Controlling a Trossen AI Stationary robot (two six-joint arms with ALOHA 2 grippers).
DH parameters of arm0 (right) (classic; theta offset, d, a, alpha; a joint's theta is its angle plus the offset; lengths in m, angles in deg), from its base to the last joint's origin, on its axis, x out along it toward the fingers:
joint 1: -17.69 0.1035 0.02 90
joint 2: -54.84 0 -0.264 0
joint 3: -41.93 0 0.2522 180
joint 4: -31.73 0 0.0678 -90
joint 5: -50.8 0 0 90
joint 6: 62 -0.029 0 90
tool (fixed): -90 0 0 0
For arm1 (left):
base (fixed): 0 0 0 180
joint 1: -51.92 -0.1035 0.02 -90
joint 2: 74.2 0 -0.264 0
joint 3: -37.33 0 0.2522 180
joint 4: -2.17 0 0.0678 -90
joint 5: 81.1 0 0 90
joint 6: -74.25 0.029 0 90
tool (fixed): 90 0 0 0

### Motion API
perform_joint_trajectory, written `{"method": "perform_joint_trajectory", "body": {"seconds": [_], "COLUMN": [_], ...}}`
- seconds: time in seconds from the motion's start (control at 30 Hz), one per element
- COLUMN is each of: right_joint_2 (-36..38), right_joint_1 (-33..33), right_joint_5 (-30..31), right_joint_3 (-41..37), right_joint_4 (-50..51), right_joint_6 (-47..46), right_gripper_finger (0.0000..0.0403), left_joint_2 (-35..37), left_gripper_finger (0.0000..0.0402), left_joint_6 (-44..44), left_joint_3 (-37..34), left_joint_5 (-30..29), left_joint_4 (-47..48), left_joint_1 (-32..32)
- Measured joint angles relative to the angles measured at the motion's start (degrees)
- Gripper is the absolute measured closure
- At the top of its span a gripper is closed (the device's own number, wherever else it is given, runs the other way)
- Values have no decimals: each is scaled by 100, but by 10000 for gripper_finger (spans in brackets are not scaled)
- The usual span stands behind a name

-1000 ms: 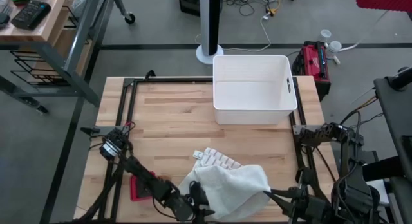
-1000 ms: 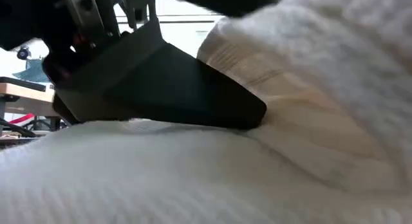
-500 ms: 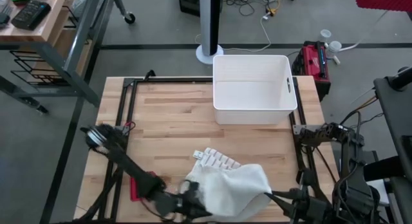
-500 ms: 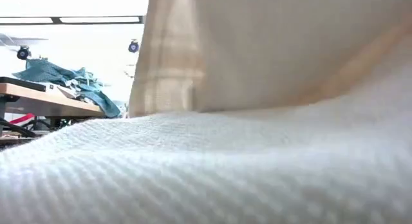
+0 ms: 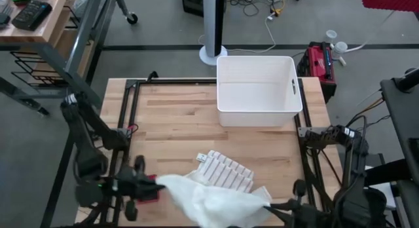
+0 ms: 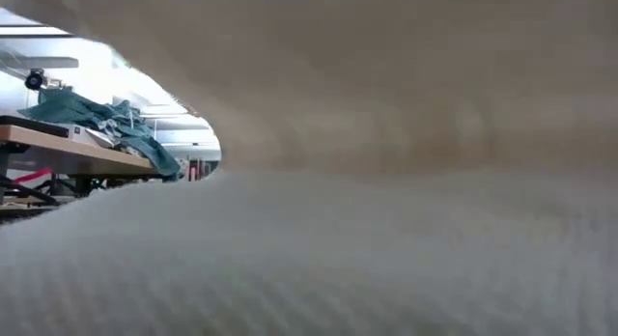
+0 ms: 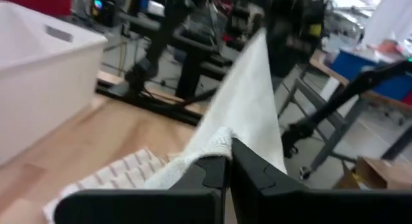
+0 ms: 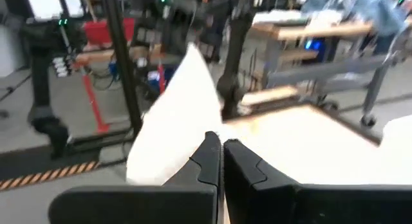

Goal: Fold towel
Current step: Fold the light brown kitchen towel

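At the near edge of the bench [image 5: 170, 116] the white towel [image 5: 213, 198] hangs stretched between the two grippers. The left gripper [image 5: 156, 183], near the near-left corner, pinches one towel corner; the right gripper [image 5: 270, 203], near the near-right corner, pinches the other. Its far part lies on the wood. A white bin [image 5: 256, 90] stands at the far edge

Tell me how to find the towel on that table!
Look at the wooden table with the big white bin at its far edge. At the near edge, the towel hangs stretched between the left gripper and the right gripper. It is the only soft white cloth there, with a ribbed patch showing.
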State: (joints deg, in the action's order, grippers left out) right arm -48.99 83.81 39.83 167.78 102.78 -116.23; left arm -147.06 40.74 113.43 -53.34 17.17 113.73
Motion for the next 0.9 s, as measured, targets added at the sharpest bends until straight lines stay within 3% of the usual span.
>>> {"method": "perform_joint_trajectory", "body": {"seconds": [0.13, 0.27, 0.4, 0.57, 0.63, 0.7, 0.77, 0.83, 0.9], "right_joint_2": [0, -1, 14, 39, 66, 68, 34, 15, 24], "right_joint_1": [-7, 35, 202, 236, 176, 74, 30, 12, -94], "right_joint_5": [-404, -106, 970, 1105, 1076, 514, 267, 1041, 987], "right_joint_3": [-395, -477, 42, 1021, 1317, 1620, 1854, 1861, 1846], "right_joint_4": [4, -186, -446, -710, -604, -518, -568, -411, -325], "right_joint_6": [-716, -798, 206, 1483, 1578, 1613, 2057, 2216, 2070], "right_gripper_finger": [403, 403, 403, 403, 403, 403, 403, 403, 403], "left_joint_2": [309, 369, 234, -14, -115, -222, -335, -443, -520], "left_gripper_finger": [401, 401, 402, 401, 401, 401, 401, 401, 401], "left_joint_6": [370, 1235, 2343, 3632, 3685, 3409, 3061, 2718, 2455], "left_joint_3": [17, 476, 1371, 2681, 3103, 3402, 3559, 3594, 3584], "left_joint_5": [-578, -685, -684, -943, -1867, -2602, -2544, -2326, -2218], "left_joint_4": [32, -264, -335, -170, 361, 996, 1474, 1757, 1931], "left_joint_1": [406, 567, 690, 863, 895, 927, 924, 928, 932]}}
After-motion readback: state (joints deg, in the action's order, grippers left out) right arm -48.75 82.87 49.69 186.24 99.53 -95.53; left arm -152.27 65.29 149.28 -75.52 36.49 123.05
